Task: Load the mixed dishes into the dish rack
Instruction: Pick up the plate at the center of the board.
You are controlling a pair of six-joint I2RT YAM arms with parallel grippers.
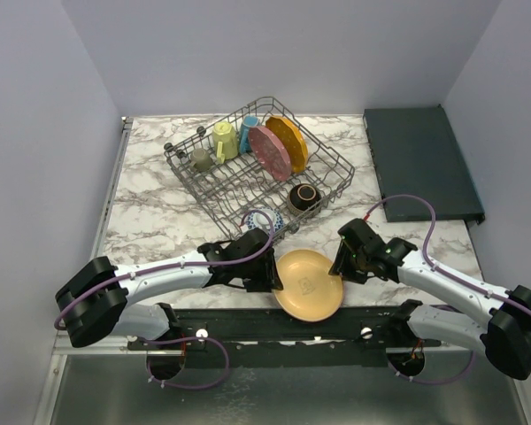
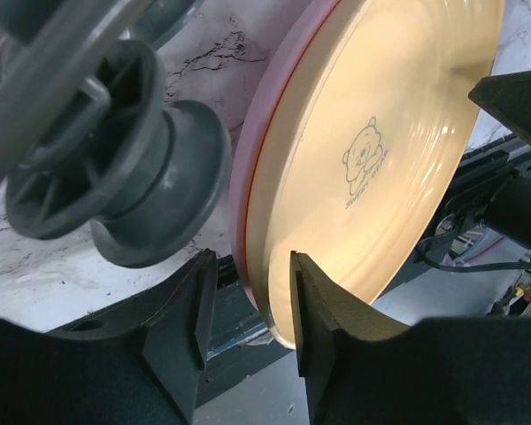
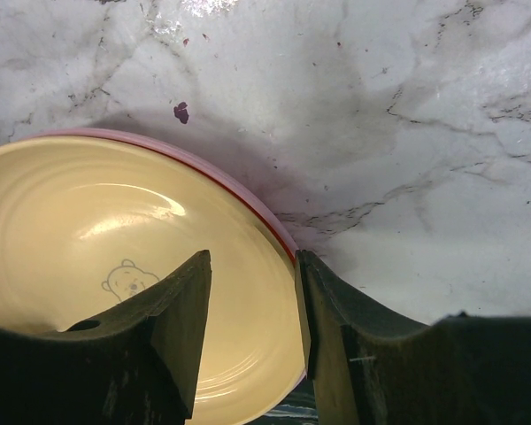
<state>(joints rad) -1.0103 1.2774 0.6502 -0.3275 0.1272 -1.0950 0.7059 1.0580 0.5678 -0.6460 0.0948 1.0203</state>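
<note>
A cream plate with a pink rim and a bear print [image 1: 308, 285] lies at the table's near edge and overhangs it. My left gripper [image 1: 271, 273] is open, its jaws straddling the plate's left rim [image 2: 372, 159]: one finger rests on the cream face, the other stands apart from the pink underside. My right gripper [image 1: 340, 262] is open astride the right rim [image 3: 115, 230], one finger over the face, one just outside. The dish rack [image 1: 248, 168] holds a pink plate [image 1: 270, 151], an orange plate [image 1: 288, 142], a yellow-green mug [image 1: 224, 140], a blue mug [image 1: 247, 133], a grey cup [image 1: 201, 158] and a dark brown bowl [image 1: 304, 197].
A blue-white bowl [image 1: 262, 219] sits at the rack's near corner, just behind my left gripper. A dark wheel of the rack [image 2: 115, 168] is close beside the left fingers. A dark flat tray [image 1: 420, 159] lies at the back right. A dark rail [image 1: 248, 323] runs below the table's edge.
</note>
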